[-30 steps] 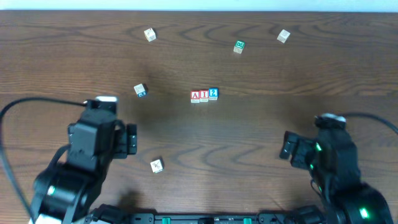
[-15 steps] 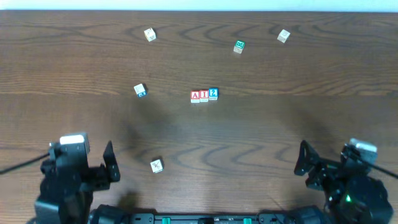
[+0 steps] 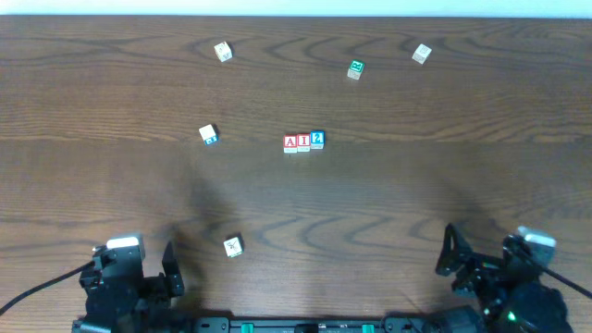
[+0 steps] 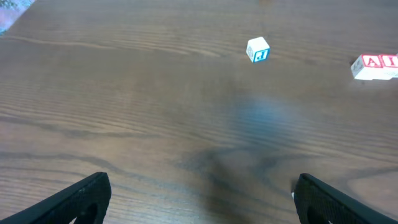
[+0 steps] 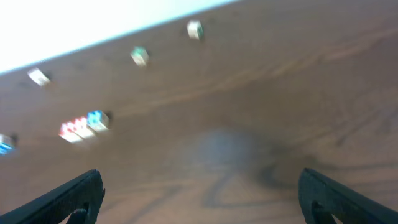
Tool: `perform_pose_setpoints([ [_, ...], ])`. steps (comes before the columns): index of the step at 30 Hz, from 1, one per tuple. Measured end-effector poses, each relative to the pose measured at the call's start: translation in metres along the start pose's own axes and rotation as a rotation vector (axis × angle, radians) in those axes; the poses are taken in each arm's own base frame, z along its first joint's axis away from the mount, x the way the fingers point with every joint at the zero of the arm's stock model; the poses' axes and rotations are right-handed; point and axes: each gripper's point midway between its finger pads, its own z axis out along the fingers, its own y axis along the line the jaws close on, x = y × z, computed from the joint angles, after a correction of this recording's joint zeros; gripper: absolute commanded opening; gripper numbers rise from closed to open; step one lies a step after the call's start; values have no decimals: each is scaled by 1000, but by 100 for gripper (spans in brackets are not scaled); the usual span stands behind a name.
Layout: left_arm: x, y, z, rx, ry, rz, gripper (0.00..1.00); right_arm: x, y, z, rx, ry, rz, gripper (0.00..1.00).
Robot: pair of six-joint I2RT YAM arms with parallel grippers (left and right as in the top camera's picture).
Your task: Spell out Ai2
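Three small blocks stand touching in a row at the table's middle: a red A block (image 3: 290,142), a red I block (image 3: 303,142) and a blue 2 block (image 3: 317,140). The row also shows in the left wrist view (image 4: 375,65) and, blurred, in the right wrist view (image 5: 84,126). My left gripper (image 4: 200,202) is open and empty at the near left edge. My right gripper (image 5: 202,199) is open and empty at the near right edge. Both are far from the row.
Loose blocks lie around: a blue-marked one (image 3: 209,135) left of the row, also in the left wrist view (image 4: 258,50), a white one (image 3: 233,246) near the front, a tan one (image 3: 222,51), a green one (image 3: 356,69) and another tan one (image 3: 422,54) at the back.
Both arms have drawn back toward the near edge of the table and are held high above it. The blocks have not moved.
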Motion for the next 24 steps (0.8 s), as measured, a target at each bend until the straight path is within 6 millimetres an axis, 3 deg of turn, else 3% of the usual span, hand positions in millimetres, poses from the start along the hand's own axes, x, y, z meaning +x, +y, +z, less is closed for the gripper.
perform_pose_setpoints([
  [6,32,-4,31,-16,90,27,95,74,-19,44,84,201,-54,99],
  [10,47,-5,44,-22,129,40,95,116,-33,56,132,314,-84,99],
  [17,79,-6,63,-38,211,65,95,114,-40,58,162,291,-51,99],
  [24,77,-4,65,-50,201,50,95,101,-50,53,204,197,21,99],
])
